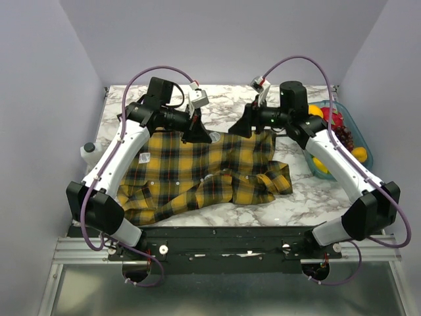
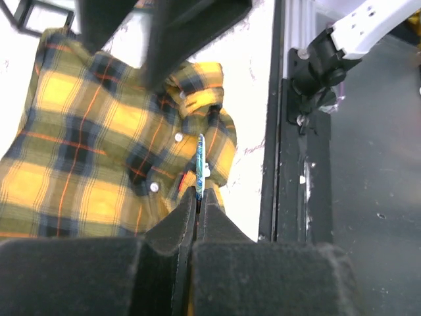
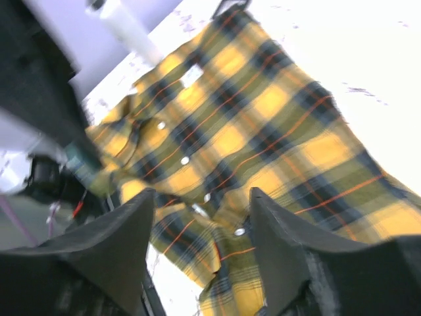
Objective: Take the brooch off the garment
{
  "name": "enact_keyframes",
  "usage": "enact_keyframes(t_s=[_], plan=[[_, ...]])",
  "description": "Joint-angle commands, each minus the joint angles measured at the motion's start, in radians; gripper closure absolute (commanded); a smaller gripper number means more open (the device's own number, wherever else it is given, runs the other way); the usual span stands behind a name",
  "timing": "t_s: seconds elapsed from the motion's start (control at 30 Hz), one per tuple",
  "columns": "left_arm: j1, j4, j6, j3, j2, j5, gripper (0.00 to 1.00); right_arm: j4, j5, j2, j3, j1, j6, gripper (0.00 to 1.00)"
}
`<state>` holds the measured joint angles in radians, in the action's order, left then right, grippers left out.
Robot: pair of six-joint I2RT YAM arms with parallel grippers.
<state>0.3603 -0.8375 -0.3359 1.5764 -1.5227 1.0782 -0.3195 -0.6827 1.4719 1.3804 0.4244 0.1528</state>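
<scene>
The garment (image 1: 197, 174), a yellow and dark plaid shirt with small white buttons, lies spread on the marble table. In the left wrist view my left gripper (image 2: 199, 194) is shut on the brooch (image 2: 199, 161). The brooch is a thin teal disc seen edge-on, sticking out past the fingertips above the shirt's folded edge (image 2: 85, 145). From above, the left gripper (image 1: 196, 136) hangs over the shirt's far edge. My right gripper (image 1: 242, 128) hovers close beside it. The right gripper (image 3: 200, 194) is open over the button placket (image 3: 263, 125), with nothing between its fingers.
A blue bin of fruit (image 1: 342, 135) stands at the right side of the table. A white bottle (image 1: 89, 153) stands at the left edge. A black square frame (image 2: 26, 16) lies beyond the shirt. The black mounting rail (image 1: 217, 237) runs along the near edge.
</scene>
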Motion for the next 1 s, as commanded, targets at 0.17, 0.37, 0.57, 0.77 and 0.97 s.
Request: enact_keyframes(t_s=[0.17, 0.37, 0.57, 0.77, 0.97], plan=[[-0.029, -0.143, -0.219, 0.024, 0.039, -0.479, 1.00, -0.053, 0.011, -0.205, -0.142, 0.016, -0.317, 0.19], [-0.063, -0.108, -0.337, 0.014, -0.005, -1.067, 1.00, -0.090, 0.058, -0.268, -0.207, 0.014, -0.361, 0.13], [-0.175, -0.092, -0.419, 0.088, -0.201, -1.495, 1.00, -0.089, 0.087, -0.301, -0.250, 0.013, -0.374, 0.11], [-0.291, -0.138, -0.422, 0.359, -0.491, -1.584, 1.00, -0.081, 0.087, -0.314, -0.265, 0.014, -0.372, 0.10], [-0.339, -0.205, -0.439, 0.601, -0.712, -1.560, 1.00, -0.084, 0.097, -0.332, -0.287, 0.014, -0.371, 0.09]])
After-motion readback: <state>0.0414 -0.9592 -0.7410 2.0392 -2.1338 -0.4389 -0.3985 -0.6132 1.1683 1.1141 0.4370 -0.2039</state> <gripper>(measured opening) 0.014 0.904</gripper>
